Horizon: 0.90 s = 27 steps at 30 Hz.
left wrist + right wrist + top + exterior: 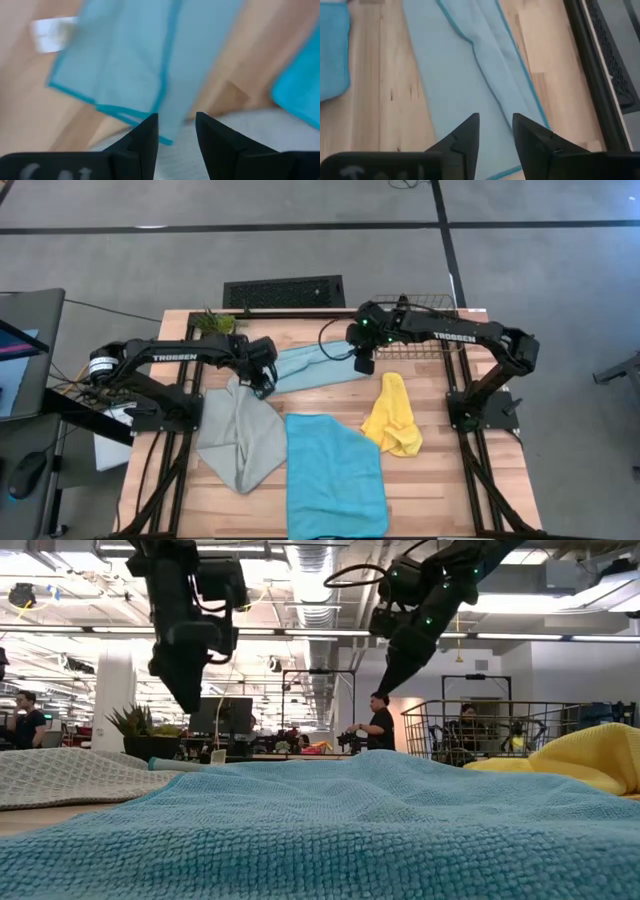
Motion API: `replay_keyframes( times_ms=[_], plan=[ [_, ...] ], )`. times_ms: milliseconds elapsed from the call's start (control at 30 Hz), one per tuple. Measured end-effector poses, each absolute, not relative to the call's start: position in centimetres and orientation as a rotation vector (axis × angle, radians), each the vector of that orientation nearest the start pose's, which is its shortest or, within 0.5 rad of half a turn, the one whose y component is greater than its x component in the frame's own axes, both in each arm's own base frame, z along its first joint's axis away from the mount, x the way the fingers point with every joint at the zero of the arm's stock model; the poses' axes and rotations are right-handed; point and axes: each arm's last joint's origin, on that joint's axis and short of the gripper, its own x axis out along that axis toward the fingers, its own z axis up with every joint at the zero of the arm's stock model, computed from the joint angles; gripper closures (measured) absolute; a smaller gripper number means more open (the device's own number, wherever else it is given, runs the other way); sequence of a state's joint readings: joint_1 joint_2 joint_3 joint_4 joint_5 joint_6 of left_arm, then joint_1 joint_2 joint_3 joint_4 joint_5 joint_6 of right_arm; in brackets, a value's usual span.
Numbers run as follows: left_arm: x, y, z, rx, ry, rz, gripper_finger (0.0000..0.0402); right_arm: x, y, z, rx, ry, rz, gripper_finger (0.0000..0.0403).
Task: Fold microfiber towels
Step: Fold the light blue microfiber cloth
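Pale blue towel (318,367) folded into a long strip at rear centre of wooden surface (450,480), between both arms; darker hem lines visible along strip in wrist views (470,65).

Left gripper (264,387) above strip's left end, where it meets grey-green towel (240,435). Fingers (145,137) apart w/ narrow gap, nothing clamped; strip corner and grey-green cloth visible below in left wrist view.

Right gripper (363,364) above strip's right end, just in front of wire mesh basket (425,305). Fingers (467,132) apart w/ narrow gap, empty, over pale blue cloth near its edge.

Both grippers raised clear of surface in low view: left (190,695), right (390,680).

Cyan-blue towel (335,475) spread flat at front centre, touching grey-green towel along left side; fills foreground in low view (330,830). Grey-green towel lies rumpled, left of centre. Yellow towel (392,415) bunched right of cyan-blue, near its rear right corner.

Small potted plant (213,322) at rear left corner. People (378,725) in room beyond, behind basket.
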State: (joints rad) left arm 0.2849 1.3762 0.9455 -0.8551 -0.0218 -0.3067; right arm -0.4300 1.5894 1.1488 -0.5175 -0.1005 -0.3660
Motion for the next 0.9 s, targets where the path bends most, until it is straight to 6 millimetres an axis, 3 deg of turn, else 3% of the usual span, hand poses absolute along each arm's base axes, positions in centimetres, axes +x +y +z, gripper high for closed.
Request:
replay_keyframes(
  times_ms=[233,467,667,900],
  plan=[
    [24.1,3.3,22.2,-0.177,1.256,0.391,0.0281,30.0,-13.3,23.8,-0.055,0.961,-0.138,0.0275],
    [24.3,0.6,22.0,-0.085,1.252,0.327,0.0281,29.9,-13.1,23.8,-0.009,0.958,-0.099,0.0276],
    [23.3,-0.4,19.6,-0.114,1.283,0.344,0.0281,29.8,-12.7,24.0,0.042,0.932,-0.002,0.0280],
    [23.7,-0.1,17.8,-0.025,1.152,0.364,0.0281,29.2,-12.3,25.5,0.051,0.866,0.032,0.0280]
  ],
)
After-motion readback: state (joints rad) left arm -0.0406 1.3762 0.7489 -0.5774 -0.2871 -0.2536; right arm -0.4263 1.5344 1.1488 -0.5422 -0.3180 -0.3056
